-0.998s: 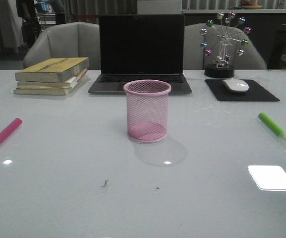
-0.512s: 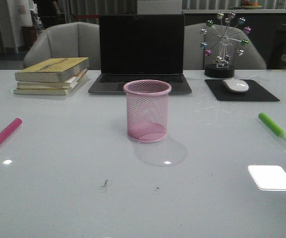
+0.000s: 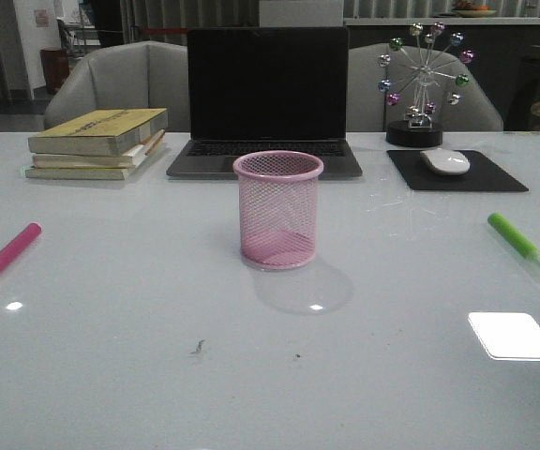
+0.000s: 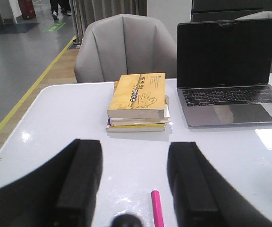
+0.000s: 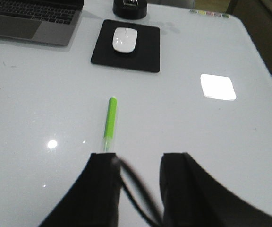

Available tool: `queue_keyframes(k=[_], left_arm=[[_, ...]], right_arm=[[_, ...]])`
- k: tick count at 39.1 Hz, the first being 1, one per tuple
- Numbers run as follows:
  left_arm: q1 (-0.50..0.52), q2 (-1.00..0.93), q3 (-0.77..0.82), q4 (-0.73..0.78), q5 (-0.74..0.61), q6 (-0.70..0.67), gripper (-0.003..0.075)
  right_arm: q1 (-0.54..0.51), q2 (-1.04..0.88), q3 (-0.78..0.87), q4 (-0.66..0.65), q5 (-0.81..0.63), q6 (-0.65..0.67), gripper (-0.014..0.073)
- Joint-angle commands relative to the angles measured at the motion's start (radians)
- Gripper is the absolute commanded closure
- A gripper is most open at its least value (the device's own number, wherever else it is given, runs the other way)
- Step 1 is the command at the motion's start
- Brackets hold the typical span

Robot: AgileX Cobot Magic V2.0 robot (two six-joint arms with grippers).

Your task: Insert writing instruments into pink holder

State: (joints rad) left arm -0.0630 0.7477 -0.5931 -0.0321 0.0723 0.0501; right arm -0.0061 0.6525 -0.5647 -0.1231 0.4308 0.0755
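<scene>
The pink holder (image 3: 278, 210) stands upright mid-counter (image 3: 157, 375), with the magenta highlighter (image 3: 12, 249) at its 9 o'clock and the green highlighter (image 3: 516, 236) at 3 o'clock. My left end effector (image 4: 133, 182) and right end effector (image 5: 138, 182) both gape wide, empty.

bright indoor light, bright ceiling-lamp glare patch on the glossy table (image 3: 111, 375), soft shadow beside the pink holder (image 3: 278, 210), blurred gripper fingers (image 4: 81, 177) up close

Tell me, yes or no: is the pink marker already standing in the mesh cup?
No. The pink marker lies flat on the table, far left of the mesh cup, which holds nothing.
</scene>
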Motion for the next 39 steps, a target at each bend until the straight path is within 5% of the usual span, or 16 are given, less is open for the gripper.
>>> queue_keyframes(k=[1,30,39], left_arm=[[-0.003,-0.003,-0.038,-0.001,-0.081,-0.001,0.0325],[-0.003,-0.003,-0.038,-0.001,-0.081,-0.001,0.0325],[-0.003,-0.003,-0.038,-0.001,-0.081,-0.001,0.0325]], right_arm=[[0.002,0.027,-0.055,0.016,-0.039,-0.006,0.0240],[0.002,0.627,-0.537,0.059,0.078,-0.006,0.0240],[0.002,0.852,-0.710,0.071,0.242,-0.006,0.0240]])
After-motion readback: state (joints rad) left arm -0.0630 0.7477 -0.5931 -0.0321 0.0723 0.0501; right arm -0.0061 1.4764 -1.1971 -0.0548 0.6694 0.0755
